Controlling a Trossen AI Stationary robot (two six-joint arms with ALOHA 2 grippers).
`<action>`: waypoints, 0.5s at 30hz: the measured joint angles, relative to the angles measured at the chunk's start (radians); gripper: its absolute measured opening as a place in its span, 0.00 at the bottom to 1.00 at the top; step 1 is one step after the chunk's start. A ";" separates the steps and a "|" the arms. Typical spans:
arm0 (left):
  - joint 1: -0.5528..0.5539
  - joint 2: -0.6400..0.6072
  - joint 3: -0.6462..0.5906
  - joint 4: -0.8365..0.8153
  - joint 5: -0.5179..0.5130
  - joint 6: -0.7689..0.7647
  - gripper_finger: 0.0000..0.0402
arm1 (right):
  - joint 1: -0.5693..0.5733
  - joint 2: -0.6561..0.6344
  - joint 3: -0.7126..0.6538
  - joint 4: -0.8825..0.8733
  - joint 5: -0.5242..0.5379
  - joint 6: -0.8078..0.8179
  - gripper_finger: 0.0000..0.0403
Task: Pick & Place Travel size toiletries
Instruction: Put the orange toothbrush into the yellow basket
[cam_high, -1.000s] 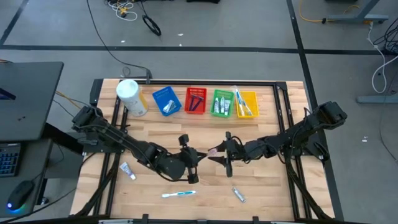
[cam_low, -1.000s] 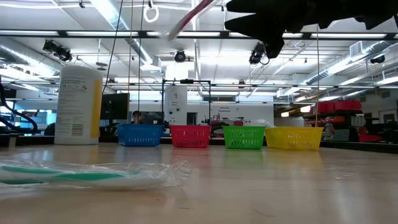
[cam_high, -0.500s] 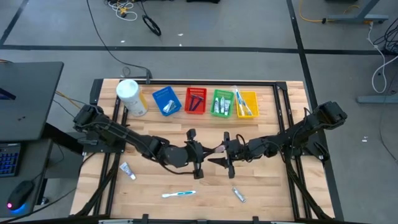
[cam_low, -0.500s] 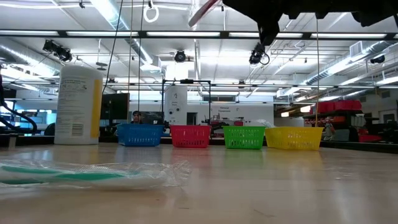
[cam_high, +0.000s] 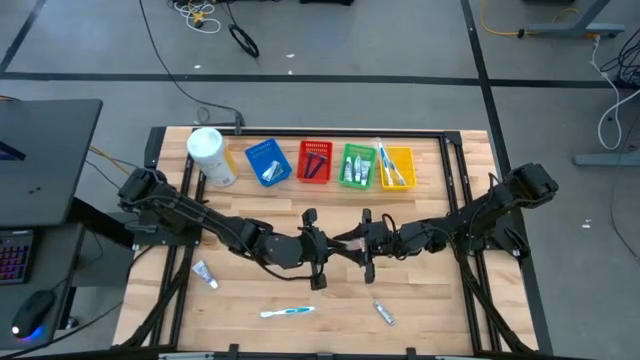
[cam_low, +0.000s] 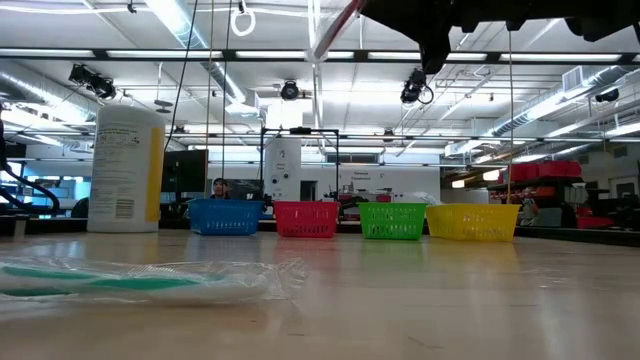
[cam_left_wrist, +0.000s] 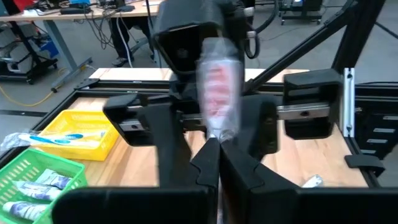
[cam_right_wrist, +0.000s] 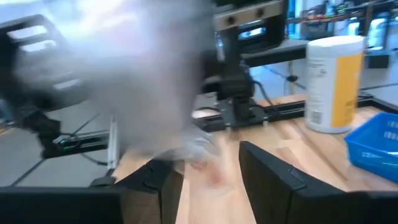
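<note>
Above the middle of the wooden desk (cam_high: 430, 300), the two arms meet over a pink wrapped toothbrush (cam_high: 349, 240). The left tool (cam_high: 322, 248) is pinched closed on one end of the wrapper, its fingers (cam_left_wrist: 208, 163) pressed together around the clear film in the left wrist view. The right tool (cam_high: 366, 246) faces it from the other side with its fingers (cam_right_wrist: 267, 174) parted on either side of the packet; whether they touch it cannot be told. From desk height the pink toothbrush (cam_low: 335, 25) hangs tilted, high in the air under the dark arms.

Along the far edge stand a white canister (cam_high: 211, 157) and four baskets in a row: blue (cam_high: 267, 162), red (cam_high: 314, 162), green (cam_high: 357, 165) and yellow (cam_high: 397, 166), each already holding items. Loose on the near side lie a green-handled wrapped toothbrush (cam_high: 287, 312), a small tube (cam_high: 204, 273) at the left and another tube (cam_high: 385, 312) toward the right.
</note>
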 joint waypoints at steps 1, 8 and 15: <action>0.000 0.000 0.000 0.000 0.005 -0.001 0.02 | 0.000 0.000 0.000 0.004 0.016 -0.001 0.40; 0.005 0.000 0.000 0.005 -0.016 0.007 0.02 | -0.001 0.000 0.000 0.008 0.027 -0.011 0.36; 0.023 0.000 0.000 0.003 -0.018 -0.012 0.01 | -0.001 0.000 0.000 0.006 0.026 -0.051 0.17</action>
